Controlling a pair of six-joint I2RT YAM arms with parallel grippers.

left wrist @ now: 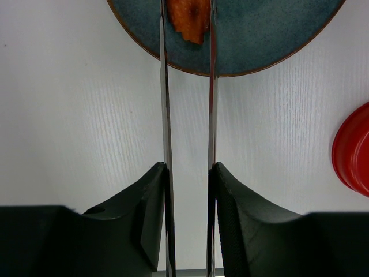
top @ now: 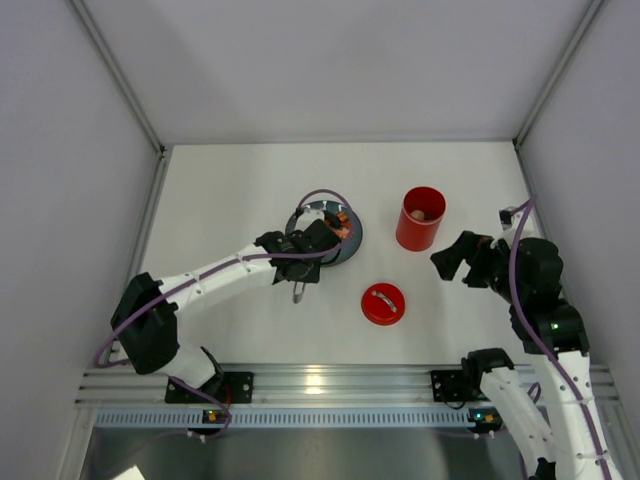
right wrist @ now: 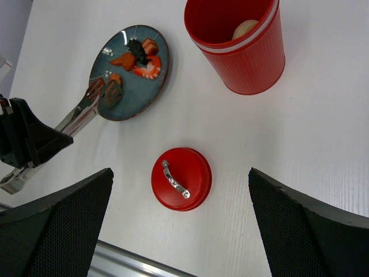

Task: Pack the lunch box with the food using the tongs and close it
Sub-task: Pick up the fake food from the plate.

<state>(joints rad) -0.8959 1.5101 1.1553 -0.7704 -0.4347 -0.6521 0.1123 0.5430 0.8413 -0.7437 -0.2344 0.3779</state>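
Note:
My left gripper point(left wrist: 189, 170) is shut on the tongs point(left wrist: 166, 115), one finger pressed against each arm. The tongs reach onto the dark blue plate point(left wrist: 265, 34), and an orange piece of food point(left wrist: 189, 17) lies between their tips. More food point(right wrist: 144, 63), orange-red pieces and dark bits, lies on the plate point(right wrist: 138, 92). To the right, the red lunch box point(top: 420, 220) stands upright and uncovered with a beige disc point(right wrist: 245, 29) inside. Its red lid point(right wrist: 181, 179) with the silver handle lies flat on the table. My right gripper point(top: 452, 262) hovers open above the table, right of the lid, holding nothing.
White walls enclose the table on the left, the back and the right. A metal rail point(top: 320, 385) runs along the near edge, where both arm bases are bolted. The plate point(top: 350, 240) sits left of the lunch box, and the lid point(top: 383, 303) lies nearer to me between them.

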